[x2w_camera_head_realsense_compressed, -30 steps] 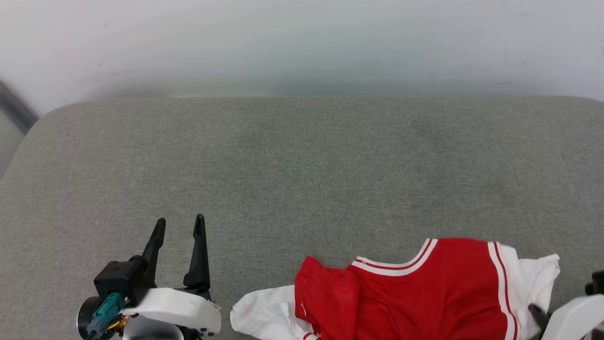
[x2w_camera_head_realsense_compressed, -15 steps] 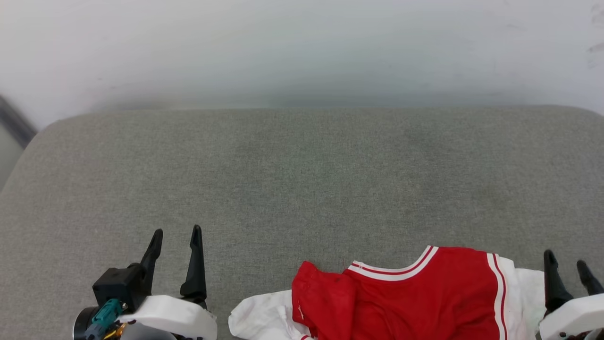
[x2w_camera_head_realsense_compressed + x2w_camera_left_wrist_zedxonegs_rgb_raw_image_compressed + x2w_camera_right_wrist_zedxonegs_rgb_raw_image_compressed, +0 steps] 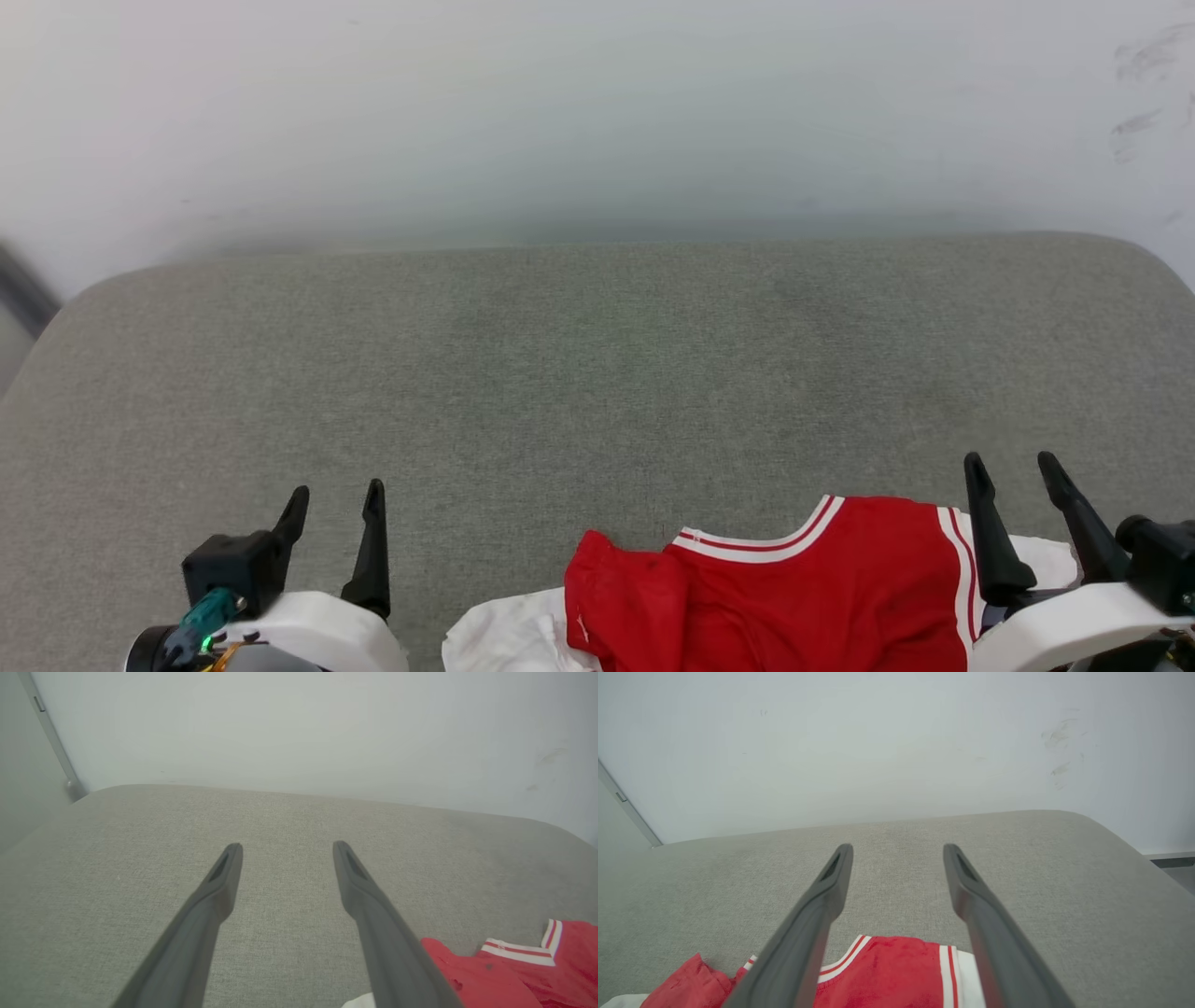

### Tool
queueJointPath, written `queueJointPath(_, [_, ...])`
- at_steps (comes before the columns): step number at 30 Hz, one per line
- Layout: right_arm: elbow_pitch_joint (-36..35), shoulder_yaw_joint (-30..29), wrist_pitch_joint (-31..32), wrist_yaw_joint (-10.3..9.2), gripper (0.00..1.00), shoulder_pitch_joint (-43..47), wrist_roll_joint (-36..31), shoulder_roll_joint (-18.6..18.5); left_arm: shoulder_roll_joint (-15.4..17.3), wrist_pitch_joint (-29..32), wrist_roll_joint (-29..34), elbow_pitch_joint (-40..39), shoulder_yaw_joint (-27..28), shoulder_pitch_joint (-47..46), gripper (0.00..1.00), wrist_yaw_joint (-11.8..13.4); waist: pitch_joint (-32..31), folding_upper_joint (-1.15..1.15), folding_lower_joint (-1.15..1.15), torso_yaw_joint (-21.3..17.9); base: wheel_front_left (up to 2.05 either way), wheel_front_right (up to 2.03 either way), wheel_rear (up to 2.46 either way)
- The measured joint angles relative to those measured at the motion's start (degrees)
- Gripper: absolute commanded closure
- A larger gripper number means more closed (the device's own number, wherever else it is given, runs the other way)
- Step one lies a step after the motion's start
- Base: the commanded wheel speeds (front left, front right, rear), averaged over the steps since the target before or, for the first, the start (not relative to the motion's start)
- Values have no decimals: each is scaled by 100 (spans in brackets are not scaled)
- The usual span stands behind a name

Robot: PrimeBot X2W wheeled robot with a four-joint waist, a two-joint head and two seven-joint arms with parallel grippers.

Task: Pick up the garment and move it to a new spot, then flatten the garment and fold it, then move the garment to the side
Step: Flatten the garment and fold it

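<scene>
Left end effector (image 3: 338, 487) spread, empty | right end effector (image 3: 1009, 457) likewise, near shirt (image 3: 803, 597) | likely step: pickup | next: pinch fabric.

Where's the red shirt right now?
In the head view the garment lies on the grey cushion, bottom right of centre, one white sleeve by the open right gripper, the left gripper farther off.

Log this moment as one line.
left gripper: open, empty | right gripper: open, empty | garment: rumpled, ungripped, on grey cushion | fold: not yet done
</scene>
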Motion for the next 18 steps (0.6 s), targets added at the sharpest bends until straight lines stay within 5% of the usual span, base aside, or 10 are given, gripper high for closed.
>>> queueJointPath(5, [-477, 256, 229, 0, 0, 252, -12, 5, 268, 636, -74, 14, -242, -350, 0, -350, 30, 0, 0, -97, 0, 0, 0])
queueJointPath(18, [-939, 485, 200, 0, 0, 72, 223, 10, 719, 3416, -313, 766, -1560, -1717, 0, -1828, 651, 0, 0, -325, 0, 0, 0])
